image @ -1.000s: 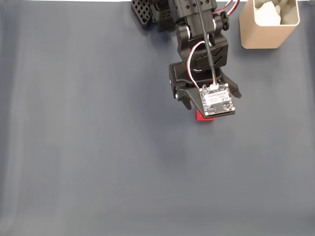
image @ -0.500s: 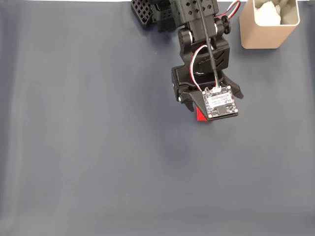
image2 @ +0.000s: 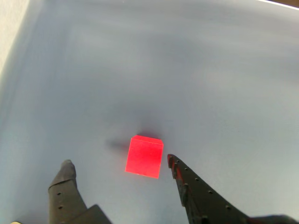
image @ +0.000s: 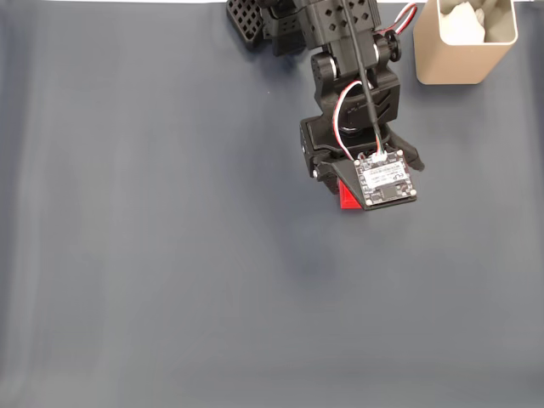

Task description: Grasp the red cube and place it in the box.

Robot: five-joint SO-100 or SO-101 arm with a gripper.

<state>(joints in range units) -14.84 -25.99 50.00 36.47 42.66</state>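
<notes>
— Leftmost in the wrist view?
— Dark grey bench (image2: 93, 70), bare and smooth. Then one black finger (image2: 65, 186) of the tool (image2: 119, 165), low at the left, tip rounded, dotted with small holes.

— And next to that?
— The red cube (image2: 145, 156), lying on the bench between the two fingers. Bright plain red, matte, top face lit evenly, a thin paler strip of a side face along the upper edge, soft shadow behind and to the left. Clear gap to the left finger; right finger's tip just beside the cube's lower right corner, touching or not hard to tell. A reddish glint on that tip.

— So the tool's state?
— Spread apart, straddling the cube, clamped on nothing.

— Now the fixed view, same order?
— Wide stretch of bench (image: 127, 255) on the left. Near the middle, the black arm (image: 348, 76) reaching down from the top edge, red, white and black wires looped along it. Below, the tool (image: 344, 191), mostly hidden under a small camera board (image: 387, 180). A red corner of the cube (image: 347, 198) peeking out at the board's left edge. Far right at the top, well apart from the cube, the box (image: 459, 59): beige, rounded corners, pale inside, something white in it.

— Any writing?
— Small print on the board's white label, too fine to read. None on cube or box.
</notes>
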